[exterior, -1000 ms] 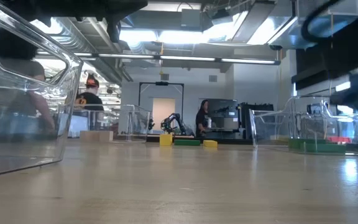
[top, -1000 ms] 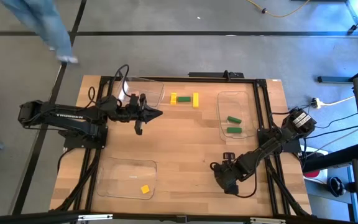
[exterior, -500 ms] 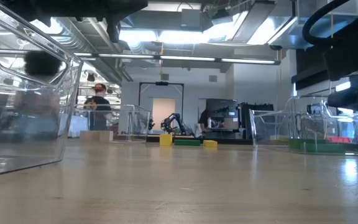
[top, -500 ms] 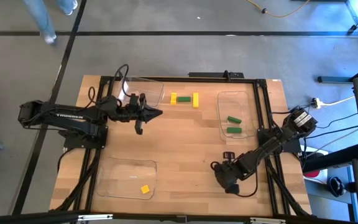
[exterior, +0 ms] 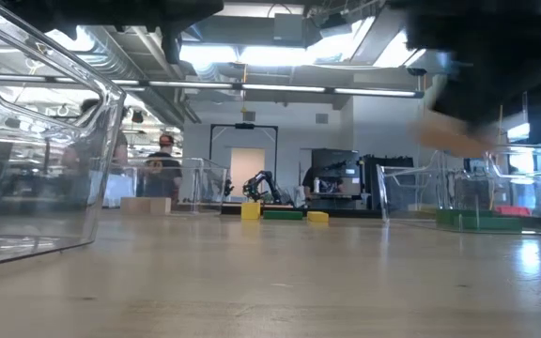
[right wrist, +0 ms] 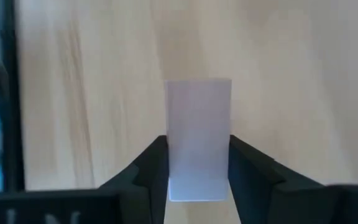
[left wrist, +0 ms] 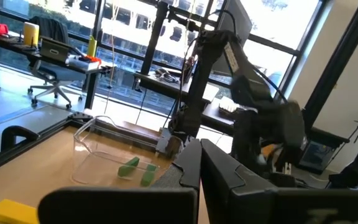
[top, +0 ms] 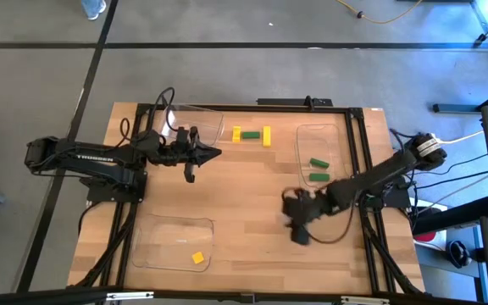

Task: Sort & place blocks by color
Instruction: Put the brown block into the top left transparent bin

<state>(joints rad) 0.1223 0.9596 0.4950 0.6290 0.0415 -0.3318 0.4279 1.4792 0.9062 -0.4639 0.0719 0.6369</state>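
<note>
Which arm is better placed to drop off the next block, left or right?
Right. Its end effector already grips a pale rectangular wooden block above the table. The left end effector waits beside the far-left clear plastic tray, apparently holding nothing.

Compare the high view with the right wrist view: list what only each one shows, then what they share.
Only the high view: the left gripper waiting near the far-left clear tray; two yellow blocks flanking a green block at the far edge; two green blocks in the right tray; one yellow block in the near tray.

Only the right wrist view: a pale block clamped between the right gripper's fingers.

Both: the right gripper above the bare wooden table.
</note>
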